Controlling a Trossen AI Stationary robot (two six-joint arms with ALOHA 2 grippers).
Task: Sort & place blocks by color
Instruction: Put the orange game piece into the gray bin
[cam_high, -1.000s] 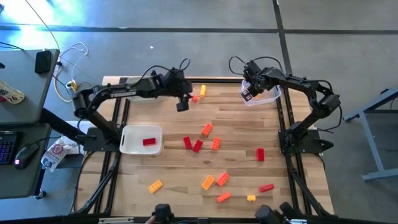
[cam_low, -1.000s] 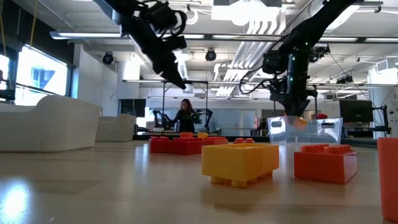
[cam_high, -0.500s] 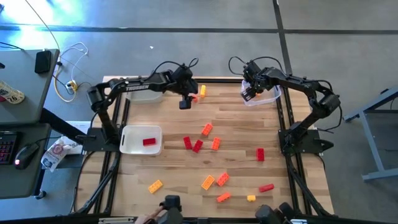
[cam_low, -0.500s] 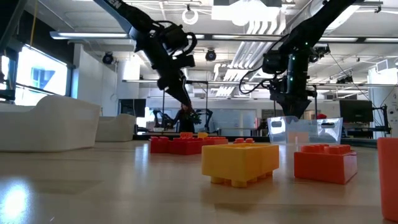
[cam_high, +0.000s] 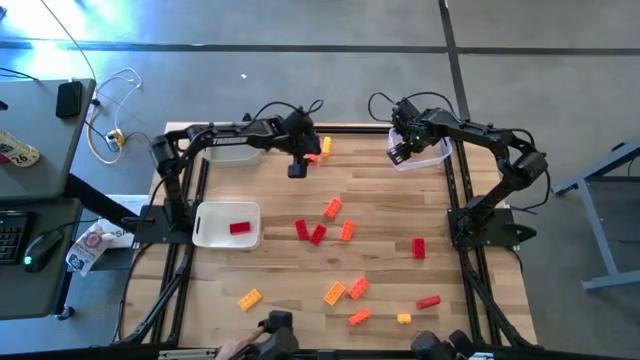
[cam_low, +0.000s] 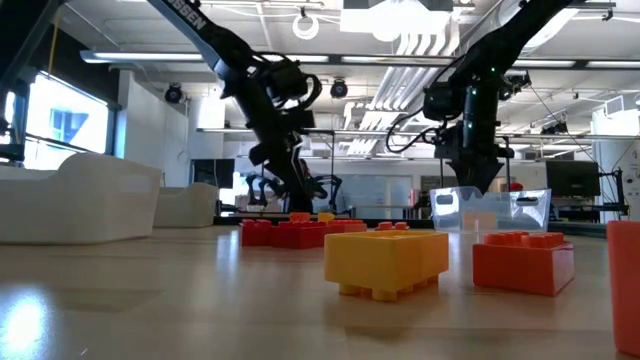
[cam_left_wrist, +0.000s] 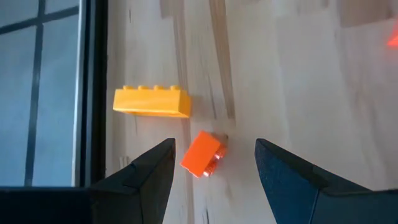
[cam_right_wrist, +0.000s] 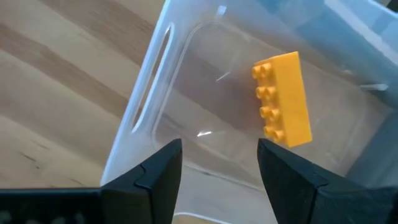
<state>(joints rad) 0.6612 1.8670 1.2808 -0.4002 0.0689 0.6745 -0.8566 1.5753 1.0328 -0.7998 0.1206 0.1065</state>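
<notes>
My left gripper (cam_high: 297, 168) (cam_left_wrist: 214, 171) hangs open just above the table near its far edge. A small orange block (cam_left_wrist: 202, 154) lies on the wood between the fingers without touching them. A yellow block (cam_left_wrist: 151, 102) lies beside it. My right gripper (cam_high: 400, 150) (cam_right_wrist: 217, 168) stands open over the clear tub (cam_high: 422, 152) at the far right. A yellow block (cam_right_wrist: 283, 99) lies on its side on the tub's floor. More red, orange and yellow blocks (cam_high: 333, 208) are scattered over the middle and near part of the table.
A white tray (cam_high: 212, 236) on the left holds one red block (cam_high: 240, 228). A second white tray (cam_high: 235, 152) sits under the left arm at the far left. In the low view, a yellow block (cam_low: 387, 262) and an orange block (cam_low: 523, 262) lie close to the near edge.
My right gripper has opened and let go of the yellow block, which has dropped from its fingertips into the clear tub. My left gripper has sunk toward the table and reached out over the small orange block, staying open.
</notes>
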